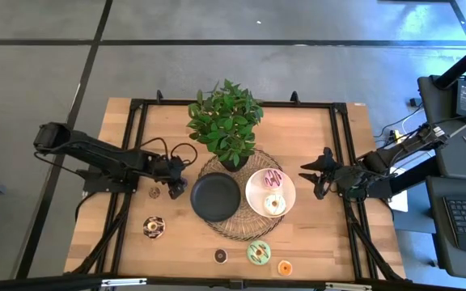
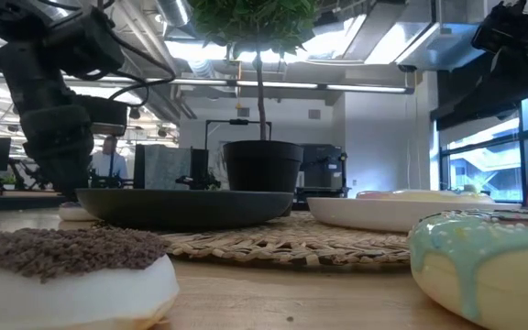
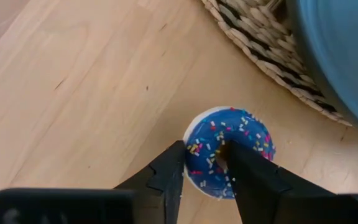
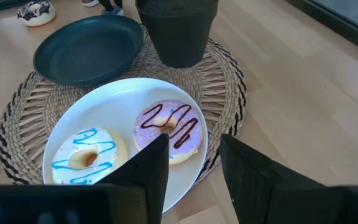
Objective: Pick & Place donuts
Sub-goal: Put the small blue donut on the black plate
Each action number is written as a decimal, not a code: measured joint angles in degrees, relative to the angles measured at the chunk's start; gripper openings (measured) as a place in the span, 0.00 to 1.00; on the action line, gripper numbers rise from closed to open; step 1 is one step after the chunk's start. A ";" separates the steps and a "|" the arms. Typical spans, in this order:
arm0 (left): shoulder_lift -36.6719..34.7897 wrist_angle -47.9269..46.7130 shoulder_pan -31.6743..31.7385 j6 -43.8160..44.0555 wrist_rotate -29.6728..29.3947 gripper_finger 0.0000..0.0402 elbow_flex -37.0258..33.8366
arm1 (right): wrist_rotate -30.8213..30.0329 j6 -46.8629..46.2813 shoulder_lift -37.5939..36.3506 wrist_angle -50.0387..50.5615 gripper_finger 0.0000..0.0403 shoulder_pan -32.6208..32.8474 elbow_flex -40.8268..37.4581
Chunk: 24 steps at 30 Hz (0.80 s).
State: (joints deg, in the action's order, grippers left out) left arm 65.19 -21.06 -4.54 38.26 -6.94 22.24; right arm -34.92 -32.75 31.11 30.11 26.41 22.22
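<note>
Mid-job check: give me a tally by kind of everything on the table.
Donuts: 8
Black plate: 1
White plate: 1
Potted plant: 1
Woven mat: 1
Total: 12

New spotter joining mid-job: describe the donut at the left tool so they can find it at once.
Start at the black plate on the woven mat. Just off the mat's left edge, the left tool straddles one side of a blue donut. It alone has blue icing with multicoloured sprinkles.

Surfaces: wood, wicker, glossy plates.
Table [image 1: 314, 234] pale grained wood; mat [image 4: 229, 93] coarse woven straw; white plate [image 4: 104, 102] glossy; black plate [image 4: 89, 50] smooth, satin.
</note>
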 joint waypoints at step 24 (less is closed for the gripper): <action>-0.04 -14.18 0.07 -3.41 -1.45 0.06 14.46 | 0.00 0.48 0.00 0.17 0.36 0.02 0.02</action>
State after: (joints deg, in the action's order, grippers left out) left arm 65.14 -35.25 -4.46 34.85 -8.38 36.70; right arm -34.92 -32.27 31.11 30.28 26.44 22.24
